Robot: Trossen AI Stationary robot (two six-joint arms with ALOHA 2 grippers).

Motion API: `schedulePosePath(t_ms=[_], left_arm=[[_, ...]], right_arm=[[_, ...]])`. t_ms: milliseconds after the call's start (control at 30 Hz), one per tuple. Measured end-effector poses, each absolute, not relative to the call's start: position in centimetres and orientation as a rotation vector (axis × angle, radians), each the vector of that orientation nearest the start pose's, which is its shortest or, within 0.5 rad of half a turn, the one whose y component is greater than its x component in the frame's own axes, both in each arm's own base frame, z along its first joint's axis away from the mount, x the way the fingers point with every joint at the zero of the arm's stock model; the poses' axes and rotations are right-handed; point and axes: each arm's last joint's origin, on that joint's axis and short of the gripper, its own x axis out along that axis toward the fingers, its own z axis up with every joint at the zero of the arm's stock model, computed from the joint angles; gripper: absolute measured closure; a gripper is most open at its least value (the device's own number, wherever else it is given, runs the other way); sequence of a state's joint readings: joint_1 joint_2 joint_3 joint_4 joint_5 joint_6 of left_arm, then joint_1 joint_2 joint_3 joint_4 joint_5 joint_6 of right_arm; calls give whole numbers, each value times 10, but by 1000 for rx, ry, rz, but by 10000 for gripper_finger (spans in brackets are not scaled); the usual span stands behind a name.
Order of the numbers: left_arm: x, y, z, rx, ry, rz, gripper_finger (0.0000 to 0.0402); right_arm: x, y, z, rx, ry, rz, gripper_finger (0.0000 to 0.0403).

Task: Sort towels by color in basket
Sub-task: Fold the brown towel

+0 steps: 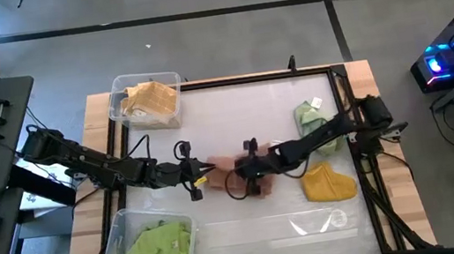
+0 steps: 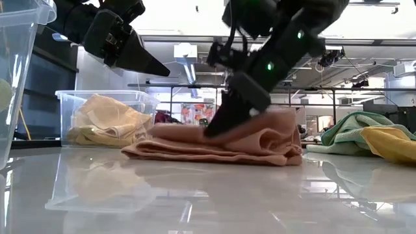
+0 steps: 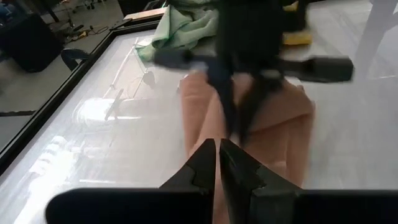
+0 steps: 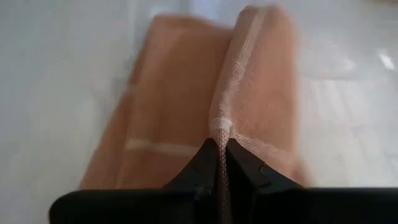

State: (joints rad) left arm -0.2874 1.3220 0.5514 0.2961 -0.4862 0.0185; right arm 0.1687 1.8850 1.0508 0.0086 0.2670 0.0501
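A dusty pink towel [image 2: 221,144] lies folded in several layers on the white table top near the middle. My right gripper [image 4: 221,148] reaches in from the table's right, slanting down onto it, and is shut on the cloth [image 1: 244,174]. My left gripper [image 2: 162,69] hangs shut and empty just left of the towel [image 1: 206,167], raised above the table. In the left wrist view its fingertips [image 3: 217,152] point at the towel and at my right gripper beyond. My right gripper pinches a raised ridge of the pink towel's top layer [image 4: 221,124] between its two fingers. A thin strip of cloth shows between the fingers. They slant down from the table's right and lie along the ridge. The rest of the towel [image 2: 195,151] lies slack on the table.
A clear bin at the far left [image 1: 169,80] holds a tan towel [image 1: 150,100]. A clear bin at the near left [image 1: 118,240] holds a lime green towel [image 1: 160,245]. A sage green towel [image 1: 313,118] and a mustard yellow towel [image 1: 328,184] lie on the table's right part.
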Motion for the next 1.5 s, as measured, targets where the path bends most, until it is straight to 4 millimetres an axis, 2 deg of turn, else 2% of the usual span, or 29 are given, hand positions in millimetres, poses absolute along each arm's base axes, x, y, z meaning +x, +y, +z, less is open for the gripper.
schedulePosePath(t_ms=[100, 233, 300, 433, 567, 633, 733, 833, 1133, 1233, 1367, 1500], left_arm=[[249, -60, 189, 197, 441, 191, 392], [249, -60, 189, 199, 441, 191, 392], [249, -59, 189, 199, 442, 191, 392], [249, -59, 189, 200, 446, 190, 392], [248, -59, 188, 196, 453, 192, 392], [248, -59, 188, 196, 453, 192, 392], [248, -59, 188, 196, 453, 192, 392], [248, -59, 188, 195, 452, 192, 392], [249, -56, 188, 192, 450, 203, 392], [249, -56, 188, 191, 450, 205, 392], [249, -56, 188, 191, 450, 205, 392], [249, -56, 188, 191, 450, 205, 392]], right_arm=[[377, 60, 126, -112, 809, -45, 382], [380, 60, 125, -86, 792, 2, 330], [381, 58, 132, -89, 785, 37, 294], [381, 59, 164, -87, 719, 148, 231], [371, 63, 178, -90, 743, 172, 202], [366, 68, 176, -123, 790, 183, 200], [361, 77, 161, -218, 879, 136, 199], [356, 84, 147, -344, 931, -40, 199], [353, 93, 149, -563, 879, -296, 199], [352, 91, 148, -575, 896, -317, 199], [348, 77, 144, -519, 968, -368, 204], [346, 67, 141, -441, 1029, -360, 250]])
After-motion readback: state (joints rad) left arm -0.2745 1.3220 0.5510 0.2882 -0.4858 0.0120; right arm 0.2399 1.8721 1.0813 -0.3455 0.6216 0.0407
